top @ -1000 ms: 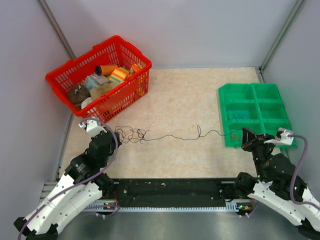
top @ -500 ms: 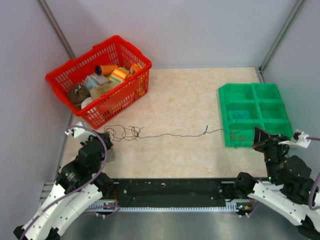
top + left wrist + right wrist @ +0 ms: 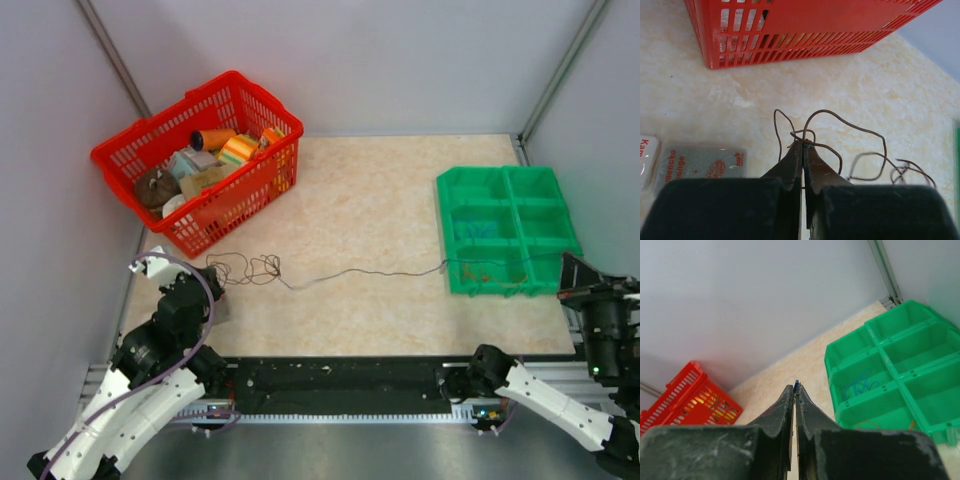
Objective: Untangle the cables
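Observation:
The cables are a small tangle of thin dark wire (image 3: 252, 268) on the beige table, in front of the red basket. One strand (image 3: 380, 272) runs out of it to the right, nearly straight, and crosses the front of the green tray. My left gripper (image 3: 208, 278) is shut on a loop at the tangle's left end; the left wrist view shows the closed tips (image 3: 804, 144) pinching the brown wire (image 3: 826, 111). My right gripper (image 3: 570, 280) is at the far right, past the tray, and is shut (image 3: 795, 388) on the strand's blue end (image 3: 796, 384).
A red basket (image 3: 262, 185) full of spools and packets stands at the back left. A green compartment tray (image 3: 505, 215) on the right holds blue and orange bands. Two flat packets (image 3: 702, 162) lie beside my left gripper. Grey walls stand on both sides.
My right gripper has moved right and up, pulling the strand straight across the tray. My left gripper drew back to the left, and the tangle has tightened and shifted left.

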`<state>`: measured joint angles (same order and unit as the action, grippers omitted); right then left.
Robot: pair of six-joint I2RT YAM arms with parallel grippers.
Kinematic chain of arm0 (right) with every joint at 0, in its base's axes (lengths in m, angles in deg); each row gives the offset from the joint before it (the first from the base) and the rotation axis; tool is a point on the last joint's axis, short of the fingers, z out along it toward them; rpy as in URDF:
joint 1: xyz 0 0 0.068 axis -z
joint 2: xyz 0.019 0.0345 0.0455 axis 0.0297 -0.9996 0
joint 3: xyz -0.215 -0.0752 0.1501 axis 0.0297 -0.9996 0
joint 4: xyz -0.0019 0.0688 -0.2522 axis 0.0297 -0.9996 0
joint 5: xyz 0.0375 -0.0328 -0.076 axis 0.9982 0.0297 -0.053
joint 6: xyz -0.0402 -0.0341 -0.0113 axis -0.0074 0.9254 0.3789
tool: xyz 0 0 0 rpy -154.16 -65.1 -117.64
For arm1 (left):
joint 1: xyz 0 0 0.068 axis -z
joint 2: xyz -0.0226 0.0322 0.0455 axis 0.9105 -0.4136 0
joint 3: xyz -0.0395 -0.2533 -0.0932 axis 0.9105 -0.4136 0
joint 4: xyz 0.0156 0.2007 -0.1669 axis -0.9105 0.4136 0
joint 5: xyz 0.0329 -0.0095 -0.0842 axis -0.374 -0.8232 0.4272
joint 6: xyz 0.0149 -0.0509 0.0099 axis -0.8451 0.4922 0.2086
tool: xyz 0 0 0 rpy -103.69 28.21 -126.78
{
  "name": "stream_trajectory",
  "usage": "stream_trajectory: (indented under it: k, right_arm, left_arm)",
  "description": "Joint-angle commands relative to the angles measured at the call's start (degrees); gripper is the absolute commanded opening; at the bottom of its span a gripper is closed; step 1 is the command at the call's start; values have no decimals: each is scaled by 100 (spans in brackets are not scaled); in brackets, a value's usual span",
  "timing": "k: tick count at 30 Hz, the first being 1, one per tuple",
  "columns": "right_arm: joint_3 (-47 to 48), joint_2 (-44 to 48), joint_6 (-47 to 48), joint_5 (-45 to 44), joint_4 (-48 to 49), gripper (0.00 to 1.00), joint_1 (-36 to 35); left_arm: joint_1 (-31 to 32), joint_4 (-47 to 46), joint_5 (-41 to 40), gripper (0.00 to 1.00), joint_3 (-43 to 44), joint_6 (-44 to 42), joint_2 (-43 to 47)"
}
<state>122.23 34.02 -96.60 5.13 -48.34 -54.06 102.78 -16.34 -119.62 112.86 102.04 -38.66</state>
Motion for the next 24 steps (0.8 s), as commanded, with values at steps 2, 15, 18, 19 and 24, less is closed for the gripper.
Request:
stream_trajectory:
  k: [2,15,18,19,24]
  right_arm:
    - [565,633,550,-344,-365,0,-57]
    - [-277,213,-407,578,-323,0,-57]
    - [-533,-233,-347,1174,326,0,-57]
    - [-620,-654,-111,1577,824,0,-57]
    - [-113,-2587,110,1784,1093,0,-66]
  left_arm:
    - [-21,-202,-99,0,-52,-22,-21]
    - [-21,-1081,1271,0,-166,-277,-890]
    - [-21,-1248,1702,0,-70,-338,-1277]
    - [-21,-1413,1912,0,-61,-391,-1418]
    - [-21,-1748,2388,0,-104,-435,-1709]
